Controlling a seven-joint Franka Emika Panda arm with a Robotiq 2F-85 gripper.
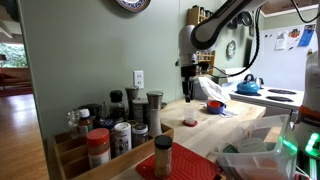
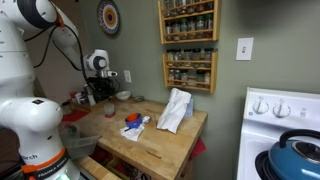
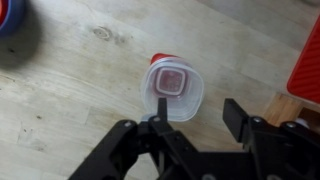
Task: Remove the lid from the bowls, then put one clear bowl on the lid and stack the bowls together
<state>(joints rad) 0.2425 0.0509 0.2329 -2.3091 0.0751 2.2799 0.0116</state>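
Note:
In the wrist view a clear square bowl (image 3: 176, 90) sits on the wooden table, with a red lid (image 3: 162, 58) peeking out from under its far edge and showing red through its bottom. I cannot tell whether one or more bowls are nested there. My gripper (image 3: 197, 112) is open and empty well above the table; its left finger overlaps the bowl's near rim and its right finger is beside the bowl. In an exterior view the gripper (image 1: 188, 93) hangs above the small red-bottomed bowl (image 1: 190, 122). It also shows in an exterior view (image 2: 97, 93).
A blue object (image 3: 14, 25) lies at the wrist view's top left and a red one (image 3: 308, 68) at its right edge. A white cloth (image 2: 176, 110) and a blue item (image 2: 133, 120) lie on the table. Spice jars (image 1: 120, 125) crowd one end. A blue kettle (image 1: 248, 86) stands on the stove.

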